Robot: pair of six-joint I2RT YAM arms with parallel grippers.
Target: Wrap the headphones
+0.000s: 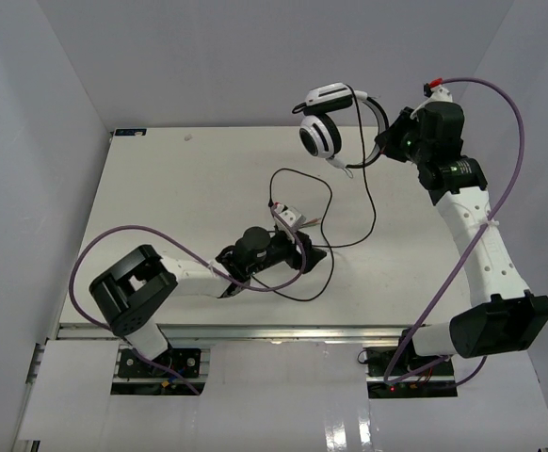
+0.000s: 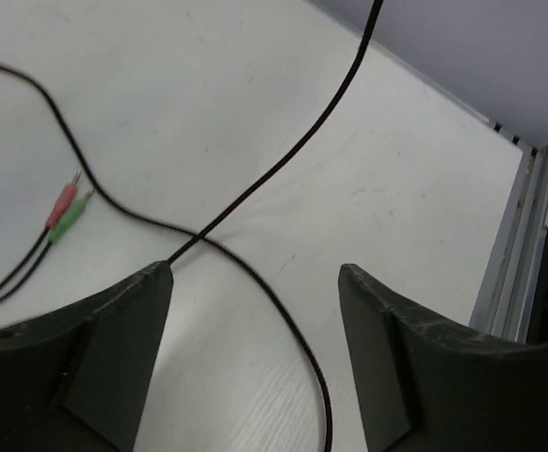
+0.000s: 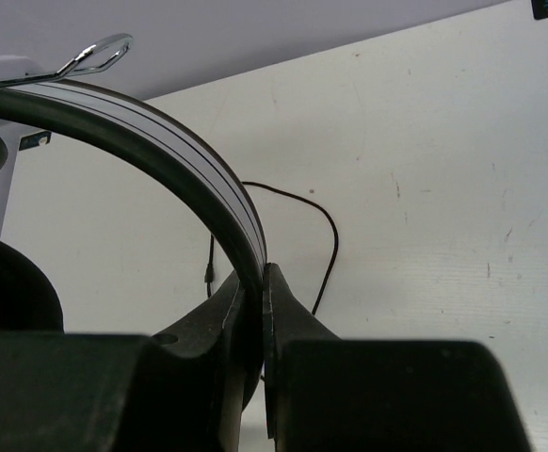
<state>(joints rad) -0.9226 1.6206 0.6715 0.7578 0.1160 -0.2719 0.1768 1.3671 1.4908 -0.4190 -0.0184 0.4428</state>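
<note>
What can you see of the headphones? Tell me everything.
The headphones are white and black over-ears with a round striped earcup and a glossy headband, white with a dark edge. They hang in the air over the far right of the table, with the headband clamped in the shut right gripper. Their thin black cable drops to the table and loops there. It passes below the open left gripper and ends in pink and green plugs.

Black cable loops strewn mid-table, open tabletop far left
</note>
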